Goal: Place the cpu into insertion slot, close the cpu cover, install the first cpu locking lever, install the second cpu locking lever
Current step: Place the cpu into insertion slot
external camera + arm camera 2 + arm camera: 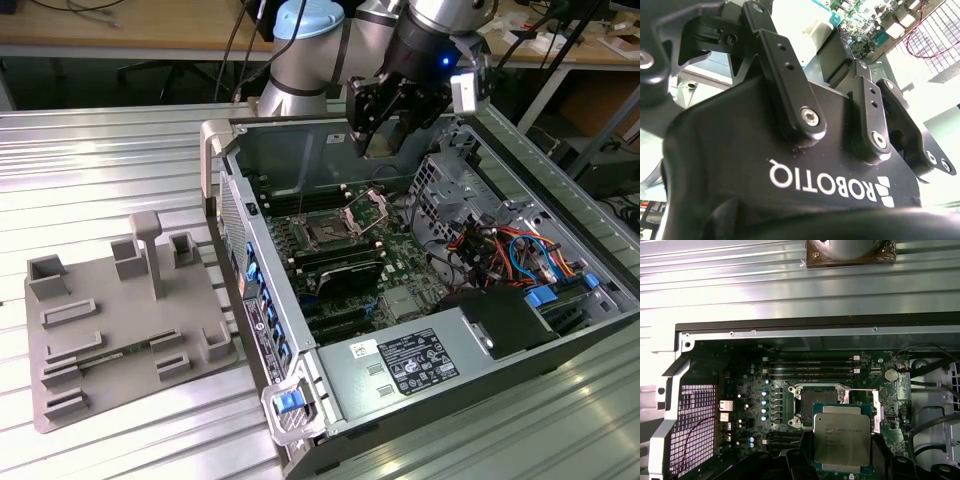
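Observation:
My gripper point(381, 135) hangs above the open computer case point(222, 150), shut on the cpu point(379, 143). In the first wrist view the cpu point(842, 436) is a flat square chip with a silver-grey top, held between the black fingers point(799, 460) of the gripper point(842, 456). It hovers beside and partly over the insertion slot point(815, 401), a dark square socket on the green board. In the exterior view the insertion slot point(325, 236) lies bare, with the cpu cover point(366, 208) tilted up at its far side. The cpu cover point(877, 412) appears edge-on beside the slot.
Black memory slots point(810, 369) run beside the socket. Coloured cables point(510, 250) and a drive cage point(450, 180) fill the case on the exterior view's right, with a power supply point(410, 365) nearer the camera. A grey fixture plate point(120, 330) lies on the ribbed table at the exterior view's left.

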